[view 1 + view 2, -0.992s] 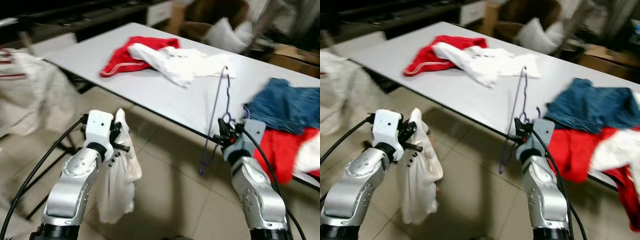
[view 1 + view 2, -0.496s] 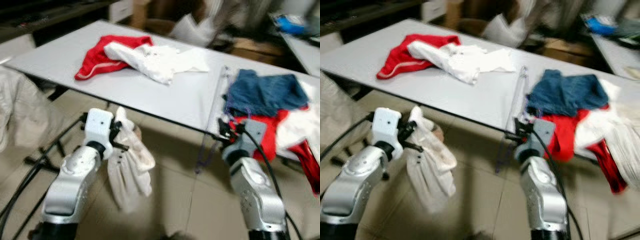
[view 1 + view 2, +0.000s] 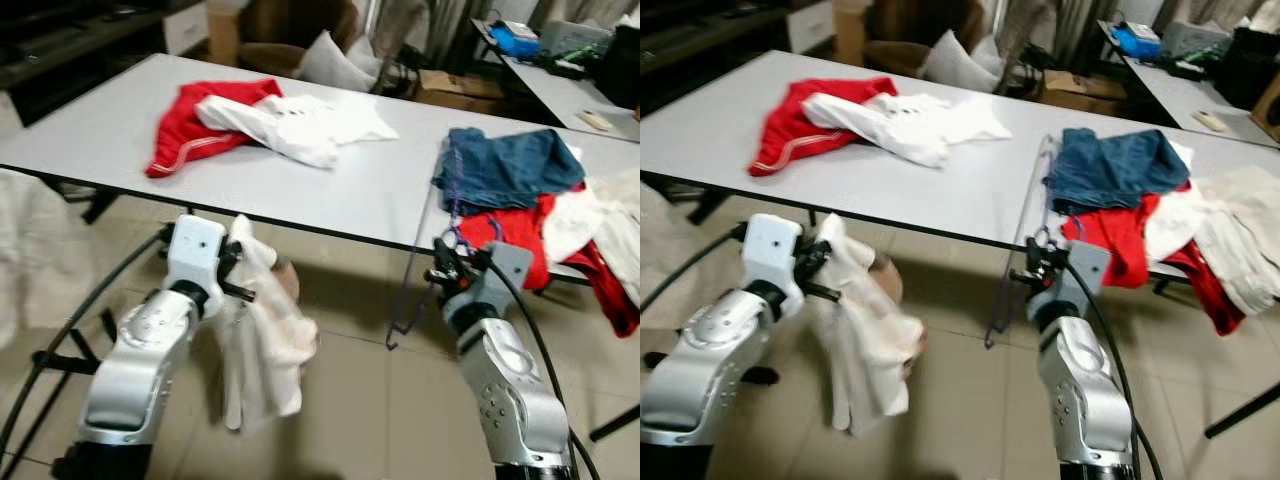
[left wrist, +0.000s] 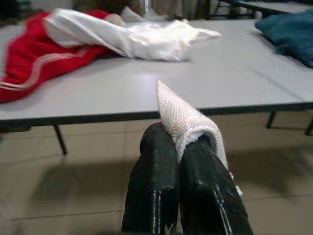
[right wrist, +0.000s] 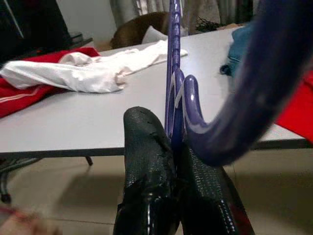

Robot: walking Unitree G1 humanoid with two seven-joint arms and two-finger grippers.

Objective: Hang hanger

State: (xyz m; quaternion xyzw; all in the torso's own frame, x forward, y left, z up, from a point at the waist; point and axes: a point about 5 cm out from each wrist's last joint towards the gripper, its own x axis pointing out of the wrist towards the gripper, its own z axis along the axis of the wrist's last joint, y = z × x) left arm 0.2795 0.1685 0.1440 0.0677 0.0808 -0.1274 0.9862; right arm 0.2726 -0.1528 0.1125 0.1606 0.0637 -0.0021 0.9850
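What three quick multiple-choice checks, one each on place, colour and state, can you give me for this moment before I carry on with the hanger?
1. Where does the blue garment lie?
A. on the floor
B. on the table, beside the red cloth near the right arm
C. in the left gripper

2. What colour is the hanger?
A. purple
B. green
C. yellow

3. What does the left gripper hold?
A. nothing, fingers apart
B. the hanger
C. a white garment hanging down

Answers: 1 B, it rests on the tabletop at that end. 2 A, the wire is purple in the right gripper. 3 C, the fingers pinch white fabric in the left wrist view.
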